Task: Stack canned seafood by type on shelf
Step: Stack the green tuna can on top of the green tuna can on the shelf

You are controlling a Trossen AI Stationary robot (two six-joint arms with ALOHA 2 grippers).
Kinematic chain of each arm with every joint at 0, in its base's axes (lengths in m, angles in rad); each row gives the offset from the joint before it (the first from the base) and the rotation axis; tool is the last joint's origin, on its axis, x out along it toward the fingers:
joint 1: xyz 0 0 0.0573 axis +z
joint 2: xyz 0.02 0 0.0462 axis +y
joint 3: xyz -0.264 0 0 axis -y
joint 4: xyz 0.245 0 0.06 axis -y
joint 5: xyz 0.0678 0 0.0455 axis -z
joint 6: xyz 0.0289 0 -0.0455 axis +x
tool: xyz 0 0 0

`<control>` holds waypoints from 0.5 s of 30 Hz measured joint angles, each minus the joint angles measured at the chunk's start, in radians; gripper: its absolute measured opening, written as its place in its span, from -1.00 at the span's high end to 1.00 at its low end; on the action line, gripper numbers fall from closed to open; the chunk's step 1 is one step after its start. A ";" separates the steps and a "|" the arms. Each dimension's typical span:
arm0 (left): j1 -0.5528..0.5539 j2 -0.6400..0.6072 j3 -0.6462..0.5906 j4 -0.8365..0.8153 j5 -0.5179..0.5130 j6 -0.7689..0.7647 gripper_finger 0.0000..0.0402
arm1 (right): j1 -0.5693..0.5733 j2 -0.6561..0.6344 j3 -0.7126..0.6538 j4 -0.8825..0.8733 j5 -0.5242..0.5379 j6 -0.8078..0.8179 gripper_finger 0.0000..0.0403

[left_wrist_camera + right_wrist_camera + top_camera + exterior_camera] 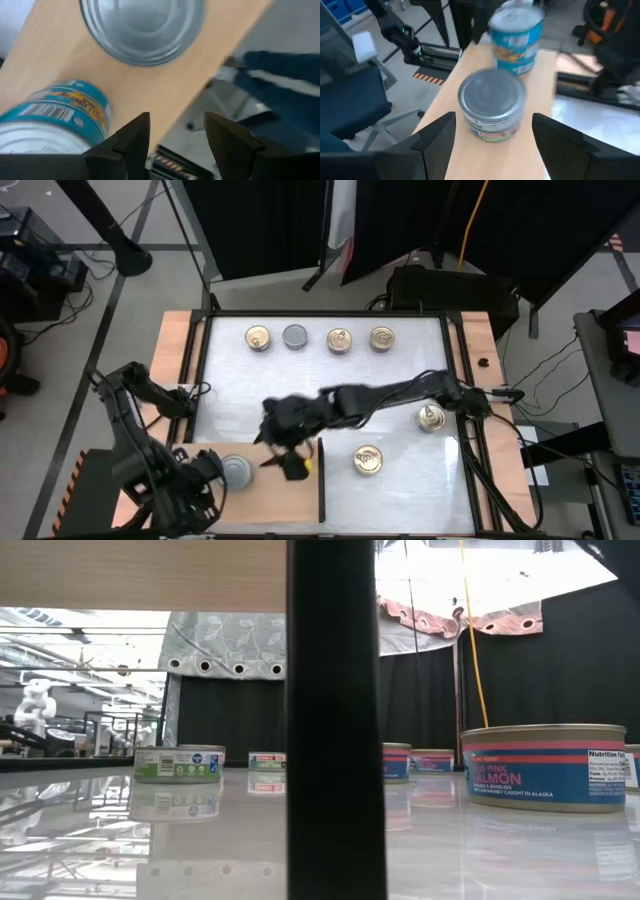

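Your shelf (270,485) lies at the table's near left corner. On it sit a silver-top tin (492,107) and, farther along the board, a blue tin (516,37). Your right gripper (492,137) is spread wide and holds nothing; the silver-top tin sits straight ahead of its fingers. Your left gripper (175,137), also spread and empty, hangs over the shelf's left end.

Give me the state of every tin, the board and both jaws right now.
Plain silver-lidded tin: upright on the board, not gripped.
Teal-labelled tin: upright on the board, just beyond.
Light-brown wooden board: flat, bearing both tins.
Right gripper: jaws open, short of the silver-lidded tin.
Left gripper: jaws open, empty.
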 joint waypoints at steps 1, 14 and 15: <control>0.000 -0.012 0.020 0.000 -0.022 -0.002 0.04 | -0.007 -0.028 0.000 -0.027 0.000 0.000 -0.26; 0.137 -0.199 0.113 0.001 -0.740 0.265 0.04 | -0.212 -0.388 0.000 -0.529 0.063 0.180 -0.23; 0.162 -0.212 0.113 0.006 -0.764 0.310 0.04 | -0.240 -0.405 0.000 -0.580 0.062 0.176 -0.20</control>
